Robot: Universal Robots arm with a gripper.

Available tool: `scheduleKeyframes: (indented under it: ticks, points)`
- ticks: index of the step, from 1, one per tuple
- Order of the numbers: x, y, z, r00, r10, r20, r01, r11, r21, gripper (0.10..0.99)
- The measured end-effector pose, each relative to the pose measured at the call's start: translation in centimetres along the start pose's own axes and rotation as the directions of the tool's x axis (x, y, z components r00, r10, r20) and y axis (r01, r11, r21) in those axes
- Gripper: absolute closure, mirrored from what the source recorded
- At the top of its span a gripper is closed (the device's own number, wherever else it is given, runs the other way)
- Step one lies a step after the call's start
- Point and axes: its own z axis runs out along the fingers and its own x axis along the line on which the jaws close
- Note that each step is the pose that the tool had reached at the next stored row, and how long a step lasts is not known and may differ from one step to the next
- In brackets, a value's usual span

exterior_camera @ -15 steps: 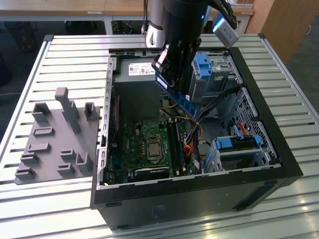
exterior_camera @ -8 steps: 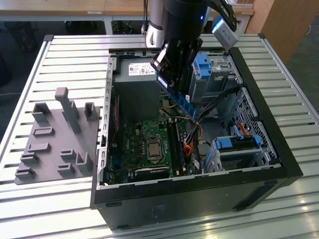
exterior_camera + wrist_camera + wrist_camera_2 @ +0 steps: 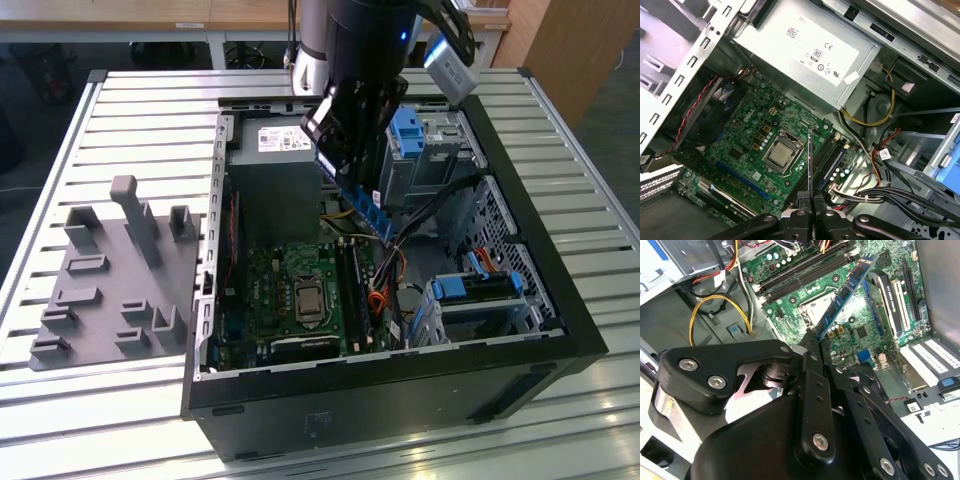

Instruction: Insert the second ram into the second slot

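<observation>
My gripper (image 3: 345, 165) hangs over the open computer case (image 3: 560, 330), shut on the second ram (image 3: 362, 205), a long thin blue circuit-board stick. In the second wrist view the ram (image 3: 845, 290) slants out from the closed gripper (image 3: 812, 342) above the green motherboard (image 3: 860, 332). The first wrist view shows the ram (image 3: 810, 160) edge-on, rising from the gripper (image 3: 810, 202), held in the air over the dark memory slots (image 3: 824, 165). A blue strip lies along one of those slots. The slots (image 3: 350, 285) sit beside the processor socket (image 3: 303, 300).
A grey power supply (image 3: 805, 55) fills the back of the case. Yellow, red and black cables (image 3: 875, 150) run beside the slots. Drive bays with blue clips (image 3: 405, 130) stand at the exterior view's right. A grey fixture tray (image 3: 110, 290) lies on the slatted table (image 3: 150, 100).
</observation>
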Motion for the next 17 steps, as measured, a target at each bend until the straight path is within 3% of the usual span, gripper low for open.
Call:
scheduleKeyframes:
  ticks: [17]
  points:
    - [0.0, 0.0, 0.0, 0.997, 0.077, 0.0014, -0.077, 0.997, 0.0, 0.949]
